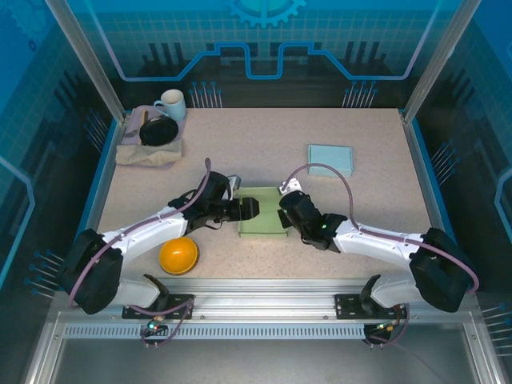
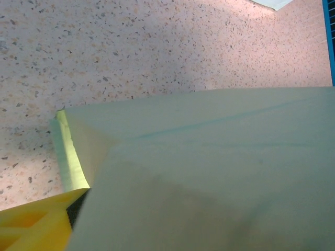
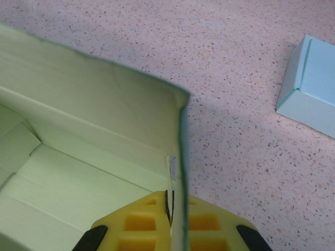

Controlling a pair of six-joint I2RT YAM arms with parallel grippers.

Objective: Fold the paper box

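Note:
The pale green paper box (image 1: 262, 213) lies half-formed at the table's middle, between my two grippers. My right gripper (image 3: 171, 203) is shut on the box's upright right wall (image 3: 180, 157), its yellow fingertips pinching the wall's edge, and the box's inside (image 3: 78, 178) spreads to the left. My left gripper (image 1: 250, 209) stands open at the box's left edge. In the left wrist view a green flap (image 2: 209, 172) lies close across the jaws; one yellow finger (image 2: 31, 225) pokes out at the bottom left and the other is hidden.
A finished light blue box (image 1: 330, 158) sits at the back right. An orange bowl (image 1: 178, 255) lies near the left arm. A white mug (image 1: 171, 104) and a black bowl (image 1: 158, 130) rest on a beige cloth (image 1: 148, 154) at the back left.

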